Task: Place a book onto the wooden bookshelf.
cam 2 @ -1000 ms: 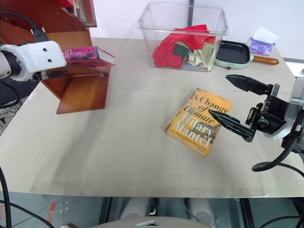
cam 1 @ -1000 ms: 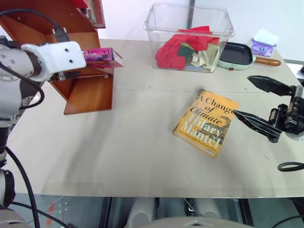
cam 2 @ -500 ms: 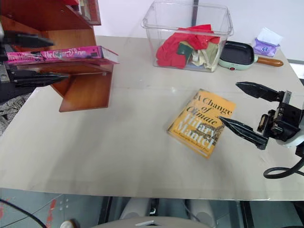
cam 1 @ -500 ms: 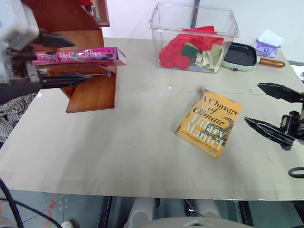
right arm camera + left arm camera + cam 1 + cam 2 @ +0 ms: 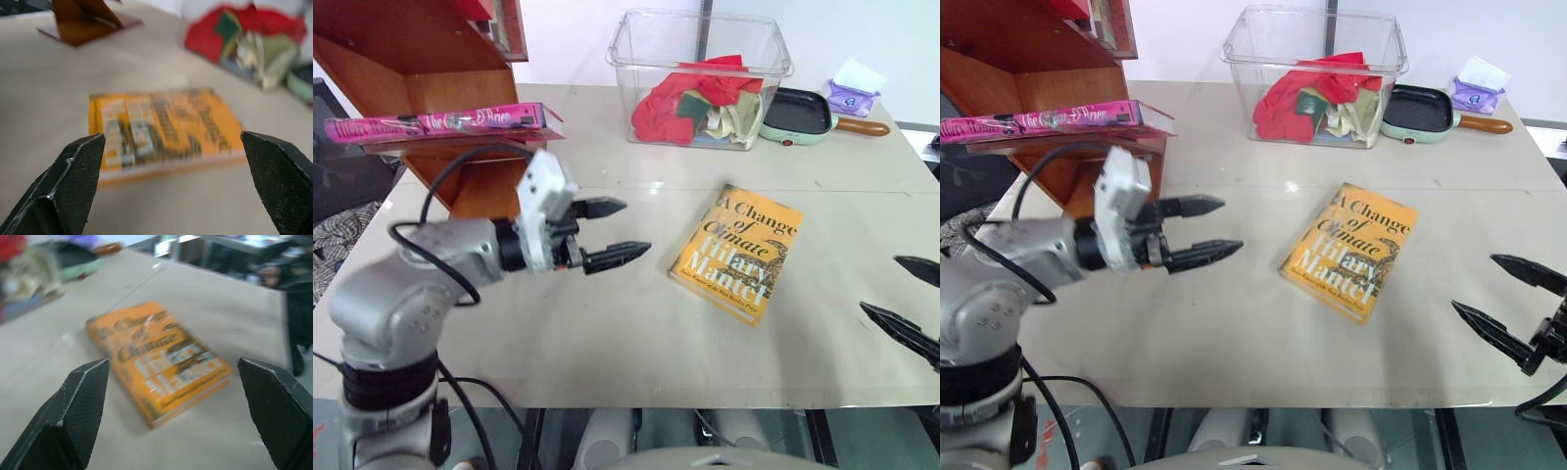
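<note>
On wooden bookshelf (image 5: pixel 460 108) book (image 5: pixel 440 122) now released; left end effector (image 5: pixel 612 232) withdrawn, open, empty

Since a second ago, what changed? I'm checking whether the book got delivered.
The left end effector let go of the pink book, which stays lying on the bookshelf, and swung out, open, over the table toward the yellow book. The right end effector drew back toward the table's near edge, still open. Yellow book, bin and pan unmoved.
</note>
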